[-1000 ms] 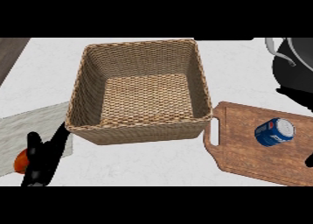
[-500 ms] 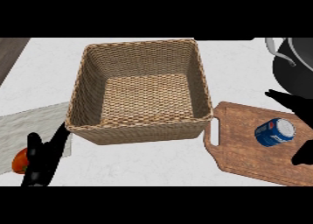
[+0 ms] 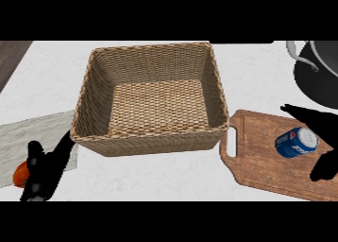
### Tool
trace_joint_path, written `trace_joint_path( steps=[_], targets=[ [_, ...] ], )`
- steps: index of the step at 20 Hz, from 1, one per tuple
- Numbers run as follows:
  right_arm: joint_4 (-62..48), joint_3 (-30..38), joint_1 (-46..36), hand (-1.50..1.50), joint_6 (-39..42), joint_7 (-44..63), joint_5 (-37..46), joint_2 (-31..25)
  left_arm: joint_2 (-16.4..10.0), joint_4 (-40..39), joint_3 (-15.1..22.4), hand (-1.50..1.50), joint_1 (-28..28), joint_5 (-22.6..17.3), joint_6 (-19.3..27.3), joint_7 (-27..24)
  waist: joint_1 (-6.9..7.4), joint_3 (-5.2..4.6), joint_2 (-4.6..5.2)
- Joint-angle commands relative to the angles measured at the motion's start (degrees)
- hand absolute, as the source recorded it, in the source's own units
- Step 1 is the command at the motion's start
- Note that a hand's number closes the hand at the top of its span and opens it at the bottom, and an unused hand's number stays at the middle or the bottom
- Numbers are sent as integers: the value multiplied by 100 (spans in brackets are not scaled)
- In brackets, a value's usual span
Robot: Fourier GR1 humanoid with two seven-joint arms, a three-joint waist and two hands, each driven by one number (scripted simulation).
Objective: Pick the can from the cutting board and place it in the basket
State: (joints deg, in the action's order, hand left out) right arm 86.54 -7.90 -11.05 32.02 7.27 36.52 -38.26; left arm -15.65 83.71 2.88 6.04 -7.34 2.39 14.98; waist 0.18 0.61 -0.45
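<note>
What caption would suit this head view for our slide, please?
Right hand open at the can on the cutting board, beside the basket.

1. No word, number or brand name can be read anywhere in the head view.
2. The can (image 3: pixel 296 142), standing on the cutting board (image 3: pixel 259 163), carries the only label-like marking. It is a blue wrap with white patches and a touch of red near its pale end.
3. The shapes on that wrap are too small and blurred to make out as letters or a logo.
</note>
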Motion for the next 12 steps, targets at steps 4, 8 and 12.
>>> trace_joint_path(
  steps=[4,8,12],
  targets=[
    [-225,206,79,-150,-148,-403,220,112,152,-209,-74,0,216,34,-47,16,-9,-61,43],
    [122,174,383,-150,-85,-308,348,140,-102,-25,-259,0,263,-22,-232,214,-36,-62,34],
    [-841,56,-201,150,-278,-642,694,298,148,-584,-220,0,162,107,-219,-243,17,-62,55]
  ],
)
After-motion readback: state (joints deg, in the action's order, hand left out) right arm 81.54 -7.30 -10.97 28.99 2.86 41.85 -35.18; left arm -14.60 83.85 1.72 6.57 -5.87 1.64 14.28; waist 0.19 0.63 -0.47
